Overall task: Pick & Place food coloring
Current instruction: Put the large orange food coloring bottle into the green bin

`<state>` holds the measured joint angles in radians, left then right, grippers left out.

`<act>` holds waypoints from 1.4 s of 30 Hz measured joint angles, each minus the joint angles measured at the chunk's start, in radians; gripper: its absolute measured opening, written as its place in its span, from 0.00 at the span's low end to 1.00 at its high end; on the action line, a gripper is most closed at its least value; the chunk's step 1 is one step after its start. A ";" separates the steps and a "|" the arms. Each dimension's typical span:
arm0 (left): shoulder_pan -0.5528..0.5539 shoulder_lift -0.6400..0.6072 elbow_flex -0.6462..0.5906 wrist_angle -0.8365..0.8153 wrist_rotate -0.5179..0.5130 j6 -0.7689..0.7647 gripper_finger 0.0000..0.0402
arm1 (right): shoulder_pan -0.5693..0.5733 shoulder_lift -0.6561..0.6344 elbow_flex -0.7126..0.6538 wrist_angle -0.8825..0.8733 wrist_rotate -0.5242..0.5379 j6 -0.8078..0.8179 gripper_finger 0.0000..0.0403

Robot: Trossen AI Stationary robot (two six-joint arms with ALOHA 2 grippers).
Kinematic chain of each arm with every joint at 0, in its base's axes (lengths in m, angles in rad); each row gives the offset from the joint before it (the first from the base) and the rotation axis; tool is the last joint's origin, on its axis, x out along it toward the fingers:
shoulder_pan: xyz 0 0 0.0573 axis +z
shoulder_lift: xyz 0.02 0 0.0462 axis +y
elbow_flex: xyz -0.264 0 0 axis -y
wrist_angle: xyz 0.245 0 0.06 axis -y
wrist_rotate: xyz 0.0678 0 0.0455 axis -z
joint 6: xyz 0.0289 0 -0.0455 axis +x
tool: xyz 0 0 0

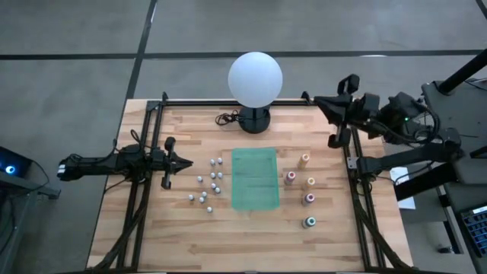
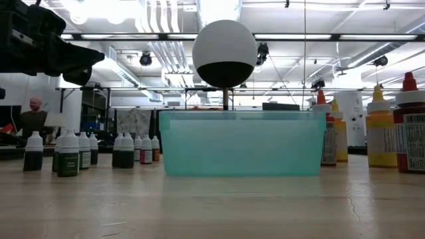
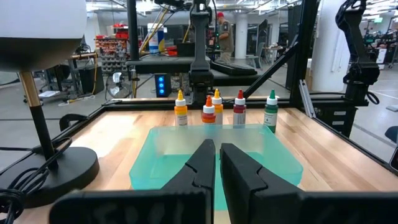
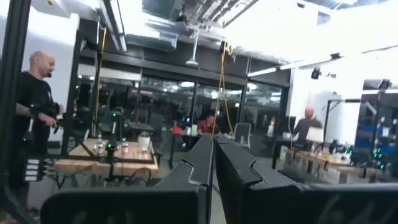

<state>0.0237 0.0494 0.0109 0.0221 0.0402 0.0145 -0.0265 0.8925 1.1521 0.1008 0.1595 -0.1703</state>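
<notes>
Food coloring bottles (image 1: 307, 180) flank the teal translucent bin (image 1: 255, 179), probably their destination; both pincers closed, empty

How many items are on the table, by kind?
Small white-capped bottles: 11
Large colour-capped bottles: 5
Teal bin: 1
Globe lamp: 1
Total: 18
</notes>
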 joint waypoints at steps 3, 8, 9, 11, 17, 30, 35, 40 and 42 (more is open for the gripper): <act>0.000 0.000 0.000 0.000 0.000 0.000 0.00 | 0.000 0.048 0.091 -0.103 0.000 -0.001 0.02; 0.000 0.000 0.000 0.000 0.000 0.000 0.00 | 0.000 0.118 0.210 -0.281 -0.001 -0.010 0.02; 0.000 0.000 0.000 0.000 0.000 0.000 0.00 | 0.000 0.128 0.224 -0.311 -0.001 -0.008 0.02; 0.000 0.000 0.000 0.000 0.000 0.000 0.00 | 0.000 0.146 0.242 -0.359 -0.002 -0.002 0.02; 0.000 0.000 0.000 0.000 0.000 0.000 0.00 | 0.000 0.170 0.264 -0.456 -0.002 0.004 0.02; 0.000 0.000 0.000 0.000 0.000 0.000 0.00 | 0.000 0.195 0.368 -0.575 -0.002 0.012 0.02; 0.000 0.000 0.000 0.000 0.000 0.000 0.00 | 0.000 0.226 0.432 -0.708 -0.002 0.014 0.02; 0.000 0.000 0.000 0.000 0.000 0.000 0.00 | 0.000 0.255 0.495 -0.833 -0.002 0.014 0.02; 0.000 0.000 0.000 0.000 0.000 0.000 0.00 | 0.000 0.260 0.513 -0.868 -0.002 0.014 0.02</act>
<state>0.0238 0.0494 0.0109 0.0220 0.0402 0.0146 -0.0269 1.1525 1.6652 -0.7667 0.1574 -0.1566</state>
